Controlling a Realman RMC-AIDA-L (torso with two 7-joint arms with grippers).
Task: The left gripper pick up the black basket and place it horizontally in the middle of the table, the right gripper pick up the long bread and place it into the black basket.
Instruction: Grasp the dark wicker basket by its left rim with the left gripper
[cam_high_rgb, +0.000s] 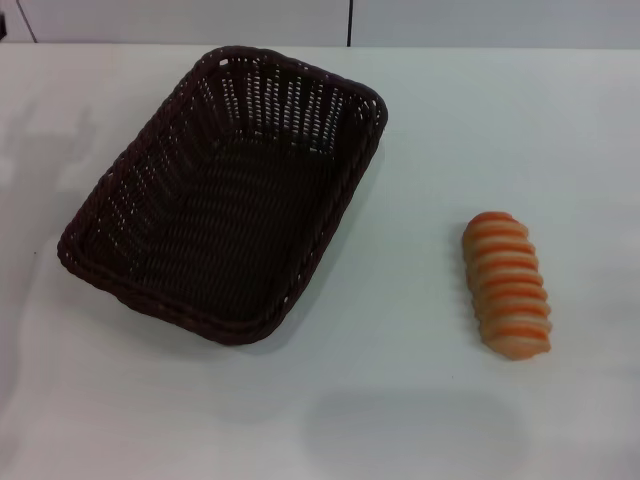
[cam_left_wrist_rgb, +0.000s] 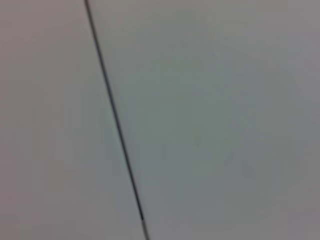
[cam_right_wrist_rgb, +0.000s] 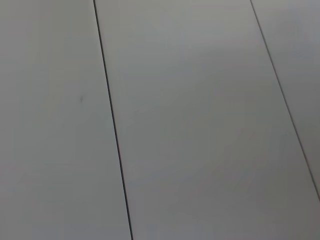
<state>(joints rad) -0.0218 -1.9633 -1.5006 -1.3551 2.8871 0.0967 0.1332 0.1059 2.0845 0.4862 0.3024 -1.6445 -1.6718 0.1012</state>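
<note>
The black basket is a large dark woven wicker basket that lies on the white table, left of centre, turned at a slant and empty. The long bread is a tan loaf with orange-brown ridges. It lies on the table to the right of the basket, well apart from it. Neither gripper shows in any view. Both wrist views show only pale flat panels with thin dark seams.
The table's far edge meets a pale wall with a dark vertical seam. Soft shadows fall on the table at the left and at the front.
</note>
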